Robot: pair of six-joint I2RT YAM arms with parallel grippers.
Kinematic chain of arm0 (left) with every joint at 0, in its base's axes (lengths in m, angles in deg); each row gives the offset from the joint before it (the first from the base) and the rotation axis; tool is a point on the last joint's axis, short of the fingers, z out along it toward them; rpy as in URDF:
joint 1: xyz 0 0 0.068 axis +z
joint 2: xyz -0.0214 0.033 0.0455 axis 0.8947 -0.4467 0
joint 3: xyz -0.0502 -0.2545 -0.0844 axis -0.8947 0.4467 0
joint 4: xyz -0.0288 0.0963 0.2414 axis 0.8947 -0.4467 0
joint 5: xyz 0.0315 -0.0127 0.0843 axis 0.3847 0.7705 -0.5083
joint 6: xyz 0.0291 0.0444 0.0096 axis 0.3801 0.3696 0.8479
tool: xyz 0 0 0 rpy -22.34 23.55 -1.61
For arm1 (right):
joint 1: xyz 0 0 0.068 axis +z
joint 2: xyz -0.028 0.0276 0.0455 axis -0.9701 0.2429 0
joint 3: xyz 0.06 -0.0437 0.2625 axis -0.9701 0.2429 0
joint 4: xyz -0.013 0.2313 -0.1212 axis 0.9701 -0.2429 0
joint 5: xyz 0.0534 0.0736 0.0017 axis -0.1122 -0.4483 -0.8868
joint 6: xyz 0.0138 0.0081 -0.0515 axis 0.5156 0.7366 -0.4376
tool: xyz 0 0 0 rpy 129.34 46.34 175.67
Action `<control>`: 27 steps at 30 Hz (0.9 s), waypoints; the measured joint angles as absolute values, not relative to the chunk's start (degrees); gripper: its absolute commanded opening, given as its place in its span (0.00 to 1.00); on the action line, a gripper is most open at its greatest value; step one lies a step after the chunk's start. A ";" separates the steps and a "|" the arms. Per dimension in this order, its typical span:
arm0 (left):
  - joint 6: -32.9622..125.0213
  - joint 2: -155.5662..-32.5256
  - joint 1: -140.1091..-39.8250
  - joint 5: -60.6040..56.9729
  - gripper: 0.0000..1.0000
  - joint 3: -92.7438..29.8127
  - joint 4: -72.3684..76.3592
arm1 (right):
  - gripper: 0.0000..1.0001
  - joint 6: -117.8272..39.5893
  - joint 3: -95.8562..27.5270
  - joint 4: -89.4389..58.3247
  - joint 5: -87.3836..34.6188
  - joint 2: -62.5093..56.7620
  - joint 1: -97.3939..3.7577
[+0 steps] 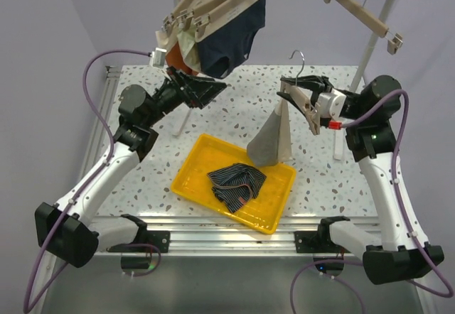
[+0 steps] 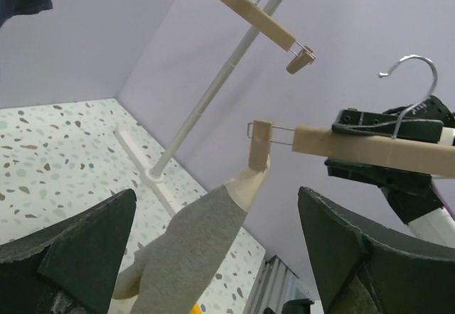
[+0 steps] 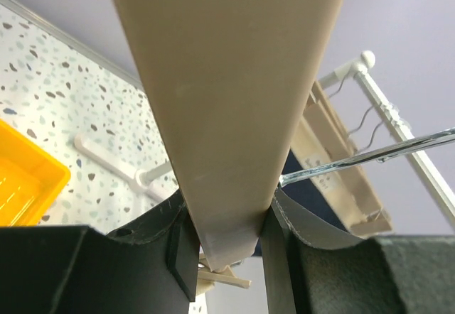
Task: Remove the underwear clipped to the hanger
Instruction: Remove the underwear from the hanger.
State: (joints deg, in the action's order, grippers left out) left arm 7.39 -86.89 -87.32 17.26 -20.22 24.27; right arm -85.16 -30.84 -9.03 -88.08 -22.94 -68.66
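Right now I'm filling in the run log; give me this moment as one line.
right gripper: shut on wooden hanger | grey underwear: hanging by one clip | left gripper: open, empty | striped underwear: in yellow tray

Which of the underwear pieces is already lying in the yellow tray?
The navy striped underwear, crumpled in the yellow tray. The grey one hangs from the held hanger; others stay on the rail.

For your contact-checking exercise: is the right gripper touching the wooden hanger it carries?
Touching. The right wrist view shows the right gripper with its fingers pressed against both sides of the wooden hanger.
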 measured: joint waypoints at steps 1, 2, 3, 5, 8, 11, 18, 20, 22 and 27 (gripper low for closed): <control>7.26 -87.19 -87.35 17.89 0.99 -20.59 24.14 | 0.00 -86.14 -31.02 -10.32 -87.54 -22.81 -68.63; 7.50 -87.35 -87.50 18.09 1.00 -21.05 23.60 | 0.00 -86.84 -31.39 -11.91 -86.77 -22.39 -68.59; 7.98 -87.35 -87.76 18.02 1.00 -21.60 22.55 | 0.00 -87.45 -31.81 -13.27 -85.70 -21.89 -68.50; 11.55 -87.26 -89.20 16.36 1.00 -22.82 20.27 | 0.00 -88.43 -33.10 -15.89 -83.21 -20.62 -68.17; 19.48 -86.49 -94.49 11.66 1.00 -23.68 16.62 | 0.00 -89.75 -36.00 -21.03 -78.79 -18.92 -67.13; 24.44 -86.04 -99.13 8.88 1.00 -23.72 14.70 | 0.00 -93.70 -38.84 -26.64 -72.35 -18.33 -64.11; 27.28 -85.36 -99.74 5.28 1.00 -26.12 11.46 | 0.00 -104.67 -40.66 -34.80 -57.68 -17.78 -59.41; 27.33 -84.37 -99.74 5.41 1.00 -27.06 10.92 | 0.00 -106.84 -41.58 -36.13 -54.29 -16.67 -59.41; 27.44 -82.91 -99.76 5.69 1.00 -27.37 10.87 | 0.00 -108.78 -42.60 -37.53 -50.97 -15.40 -59.41; 27.44 -79.76 -99.76 5.58 1.00 -28.16 9.43 | 0.00 -115.23 -42.01 -38.62 -44.70 -15.23 -57.14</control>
State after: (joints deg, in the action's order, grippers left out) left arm 27.44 -79.76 -99.76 5.58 -28.16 9.43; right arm -115.23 -42.01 -38.62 -44.70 -15.23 -57.14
